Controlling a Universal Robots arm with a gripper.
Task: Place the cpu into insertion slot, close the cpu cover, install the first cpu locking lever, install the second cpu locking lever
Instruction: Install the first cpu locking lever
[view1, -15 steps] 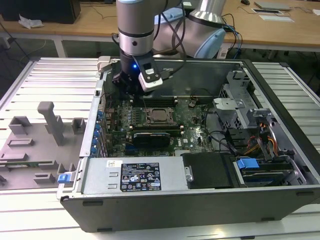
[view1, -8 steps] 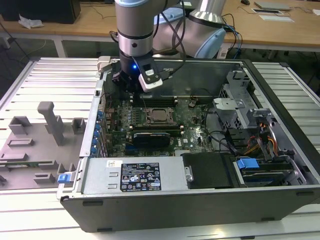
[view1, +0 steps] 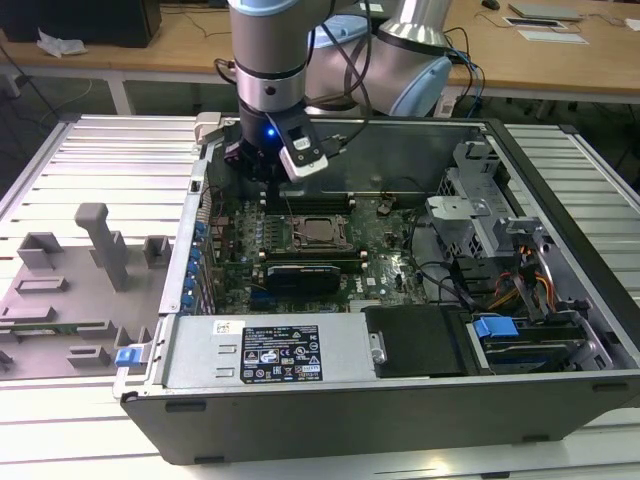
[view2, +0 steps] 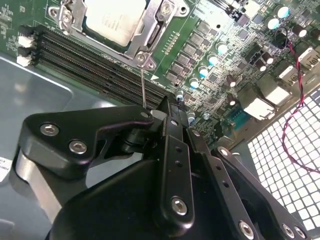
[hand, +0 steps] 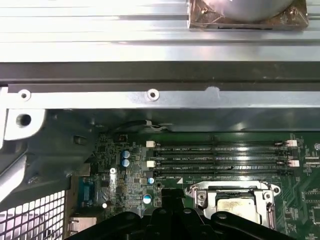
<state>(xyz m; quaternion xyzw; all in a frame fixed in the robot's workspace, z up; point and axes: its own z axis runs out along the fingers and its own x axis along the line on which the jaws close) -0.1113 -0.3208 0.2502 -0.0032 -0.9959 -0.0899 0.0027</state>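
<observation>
Lying beneath the closed cpu cover (view2: 148, 39), the cpu (view2: 117, 20) looks placed. The gripper (view2: 167, 106) holds its fingers (view2: 173, 147) together beside a raised locking lever (view2: 143, 87); latching remains

The case (view1: 400, 415) is open on top, so there is room to come straight down to the green board (view1: 390, 240). The gripper (view1: 270, 180) hangs over the long memory slots (hand: 220, 159), near the back wall (hand: 150, 95). A thin metal rod (view2: 143, 87) runs from a corner of the insertion slot (view1: 320, 232) to the gripper (very close). A long black card (view1: 300, 272) blocks the near side. A metal cage (view1: 468, 215) and wires (view1: 528, 285) crowd the exterior view's right.
</observation>
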